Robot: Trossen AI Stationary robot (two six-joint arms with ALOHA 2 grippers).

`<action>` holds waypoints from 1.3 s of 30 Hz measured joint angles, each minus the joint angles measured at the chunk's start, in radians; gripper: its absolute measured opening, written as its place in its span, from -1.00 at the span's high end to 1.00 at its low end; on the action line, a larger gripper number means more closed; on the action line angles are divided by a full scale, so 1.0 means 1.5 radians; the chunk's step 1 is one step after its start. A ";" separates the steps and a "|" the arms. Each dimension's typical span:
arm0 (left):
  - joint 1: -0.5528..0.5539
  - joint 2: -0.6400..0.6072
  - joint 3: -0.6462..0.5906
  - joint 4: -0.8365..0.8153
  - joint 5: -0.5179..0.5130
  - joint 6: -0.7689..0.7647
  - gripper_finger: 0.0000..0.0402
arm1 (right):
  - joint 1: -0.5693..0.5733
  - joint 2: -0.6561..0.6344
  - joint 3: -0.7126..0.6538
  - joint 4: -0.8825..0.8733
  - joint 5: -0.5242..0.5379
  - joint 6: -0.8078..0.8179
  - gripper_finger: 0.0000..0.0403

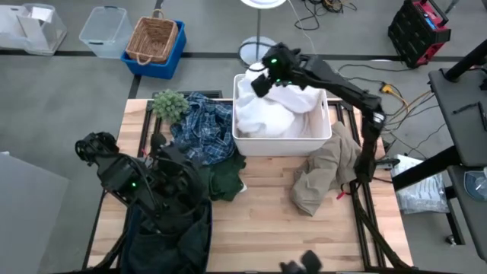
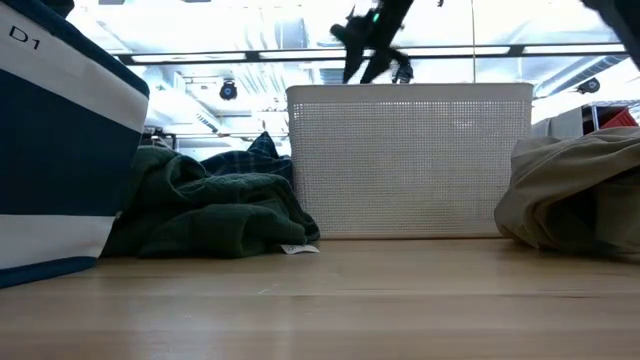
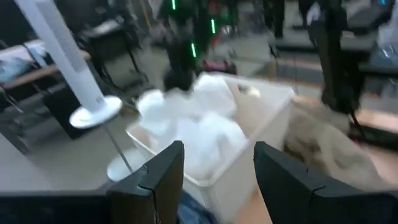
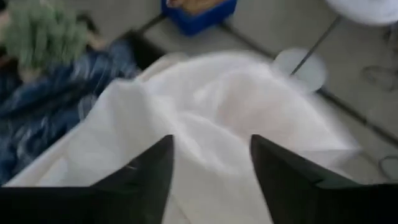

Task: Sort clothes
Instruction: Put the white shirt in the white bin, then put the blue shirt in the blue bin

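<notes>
A white bin [image 1: 319, 135] stands at the table's far middle, heaped with white clothes [image 1: 275, 113]. My right gripper [image 4: 211, 168] hangs open over the bin's far left corner [image 1: 262, 76], just above the white cloth [image 4: 205, 106]. Left of the bin lies a blue-and-white plaid garment [image 1: 202, 129], with a dark green one [image 1: 226, 180] nearer the front. A khaki garment [image 1: 327, 169] lies right of the bin and a navy one [image 1: 179, 236] at the near left. My left gripper [image 3: 217, 180] is raised over the left side [image 1: 171, 171], open and pointing at the bin [image 3: 249, 124].
A small green plant [image 1: 169, 104] stands at the table's far left corner. Beyond the far edge are a wicker basket in a blue crate [image 1: 156, 42], clear tubs [image 1: 105, 29] and a round stand base [image 1: 257, 50]. A blue-and-white bag [image 2: 60, 140] fills the low view's left.
</notes>
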 joint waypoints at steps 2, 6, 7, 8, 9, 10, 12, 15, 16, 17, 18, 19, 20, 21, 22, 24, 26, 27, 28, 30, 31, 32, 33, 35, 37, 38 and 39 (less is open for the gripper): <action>0.000 0.000 0.005 0.000 -0.025 0.000 0.13 | 0.002 0.032 0.000 -0.009 -0.034 -0.004 0.24; 0.000 0.000 -0.004 0.000 -0.031 0.000 0.13 | 0.012 0.105 -0.001 -0.057 -0.049 -0.011 0.62; 0.000 0.000 -0.010 0.000 -0.031 -0.003 0.13 | 0.013 0.121 -0.001 -0.076 -0.052 -0.012 0.70; 0.000 0.000 -0.017 0.000 -0.029 -0.008 0.13 | 0.014 0.137 -0.001 -0.094 -0.058 -0.011 0.79; 0.000 0.000 -0.022 0.000 -0.025 -0.015 0.13 | 0.015 0.151 -0.002 -0.111 -0.063 -0.012 0.87; 0.000 0.000 -0.027 0.000 -0.017 -0.022 0.13 | 0.016 0.163 -0.002 -0.126 -0.063 -0.017 0.91; 0.001 0.000 -0.036 0.000 -0.013 -0.034 0.13 | 0.017 0.183 -0.002 -0.150 -0.063 -0.027 0.92; 0.001 0.000 -0.046 0.000 -0.013 -0.056 0.13 | 0.017 0.203 -0.002 -0.168 -0.063 -0.034 0.93; 0.001 0.000 -0.048 0.000 -0.013 -0.061 0.13 | 0.017 0.204 -0.002 -0.171 -0.063 -0.034 0.93; 0.001 0.000 -0.048 0.000 -0.012 -0.065 0.13 | 0.017 0.201 -0.002 -0.174 -0.063 -0.034 0.94; 0.001 0.000 -0.048 0.001 -0.009 -0.066 0.13 | 0.017 0.195 -0.002 -0.175 -0.063 -0.034 0.94; 0.001 0.000 -0.048 0.002 -0.003 -0.066 0.13 | 0.018 0.186 -0.002 -0.176 -0.064 -0.034 0.94; 0.001 0.000 -0.048 0.002 0.000 -0.066 0.13 | 0.019 0.173 -0.002 -0.177 -0.067 -0.031 0.93; 0.001 0.000 -0.048 0.002 0.001 -0.066 0.13 | 0.019 0.160 -0.002 -0.179 -0.068 -0.029 0.93; 0.001 0.000 -0.048 0.002 0.002 -0.066 0.13 | 0.019 0.144 -0.002 -0.180 -0.071 -0.029 0.91; 0.002 0.000 -0.048 0.002 0.001 -0.066 0.13 | 0.023 0.112 -0.002 -0.179 -0.073 -0.028 0.88; 0.002 0.000 -0.048 0.003 0.001 -0.066 0.13 | 0.029 0.072 -0.002 -0.181 -0.074 -0.032 0.82; 0.003 0.000 -0.048 0.005 0.001 -0.066 0.13 | 0.033 0.051 -0.002 -0.182 -0.074 -0.036 0.79; 0.004 0.000 -0.048 0.005 0.001 -0.069 0.13 | 0.036 0.028 -0.002 -0.188 -0.076 -0.038 0.75; 0.007 0.000 -0.048 0.005 0.001 -0.071 0.13 | 0.048 -0.015 -0.002 -0.202 -0.076 -0.048 0.66; 0.009 0.000 -0.048 0.005 0.001 -0.071 0.13 | 0.055 -0.036 -0.002 -0.202 -0.076 -0.061 0.61; 0.011 0.000 -0.048 0.005 0.001 -0.071 0.13 | 0.062 -0.059 -0.005 -0.200 -0.076 -0.075 0.56; 0.015 0.000 -0.048 0.005 0.001 -0.071 0.13 | 0.071 -0.080 -0.009 -0.201 -0.076 -0.084 0.52; 0.021 0.000 -0.048 0.005 0.001 -0.067 0.13 | 0.091 -0.122 -0.016 -0.201 -0.076 -0.096 0.43; 0.027 0.000 -0.048 0.005 0.001 -0.061 0.13 | 0.111 -0.162 -0.025 -0.201 -0.076 -0.094 0.36; 0.030 0.000 -0.048 0.005 0.001 -0.060 0.13 | 0.121 -0.180 -0.029 -0.201 -0.076 -0.085 0.32; 0.033 0.000 -0.048 0.005 0.001 -0.059 0.13 | 0.132 -0.197 -0.033 -0.201 -0.076 -0.070 0.29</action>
